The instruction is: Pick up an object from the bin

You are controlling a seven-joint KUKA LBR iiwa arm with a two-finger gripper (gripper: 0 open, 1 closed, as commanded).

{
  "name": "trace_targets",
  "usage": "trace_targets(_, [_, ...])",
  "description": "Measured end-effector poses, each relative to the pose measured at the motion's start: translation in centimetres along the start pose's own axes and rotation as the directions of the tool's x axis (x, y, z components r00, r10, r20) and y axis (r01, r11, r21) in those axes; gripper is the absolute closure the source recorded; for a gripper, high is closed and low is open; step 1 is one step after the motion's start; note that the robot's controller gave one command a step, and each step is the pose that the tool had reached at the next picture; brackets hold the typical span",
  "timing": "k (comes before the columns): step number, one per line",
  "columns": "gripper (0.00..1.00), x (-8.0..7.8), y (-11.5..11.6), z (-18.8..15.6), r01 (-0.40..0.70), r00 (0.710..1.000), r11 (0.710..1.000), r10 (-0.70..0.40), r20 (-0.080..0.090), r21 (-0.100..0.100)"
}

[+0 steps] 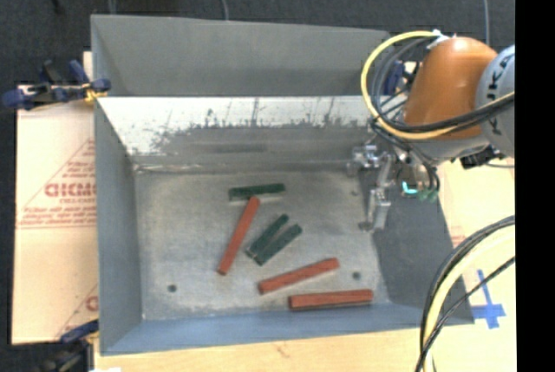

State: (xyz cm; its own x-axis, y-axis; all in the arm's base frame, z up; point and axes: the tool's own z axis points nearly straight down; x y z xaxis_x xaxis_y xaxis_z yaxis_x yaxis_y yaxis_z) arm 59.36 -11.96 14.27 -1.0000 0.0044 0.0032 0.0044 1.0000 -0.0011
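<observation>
My gripper point(375, 210) hangs at the right side of the bin, close to the right wall and above the floor, with nothing seen between its fingers. Nearest to it, toward the front right, lie two red-brown sticks: one slanted point(298, 275) and one flat along the front wall point(330, 300). To the left of the gripper a pair of dark green blocks point(273, 238) lies side by side at a slant.
A long red-brown stick point(238, 235) leans diagonally in the middle of the bin, its top end touching a dark green bar point(256, 191) that lies crosswise. The arm's orange cover and cables hang over the bin's right rim.
</observation>
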Motion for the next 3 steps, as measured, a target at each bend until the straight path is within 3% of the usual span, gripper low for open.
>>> trace_targets(1, [0.00,-0.2,0.0,-0.5,0.002,1.000,1.000,-0.002,0.008,0.001])
trace_targets(2, [0.00,1.6,0.5,0.3,0.070,0.997,0.998,-0.070,0.013,0.003])
trace_targets(3, [0.00,3.6,4.3,3.7,0.193,0.981,0.981,-0.193,0.007,0.003])
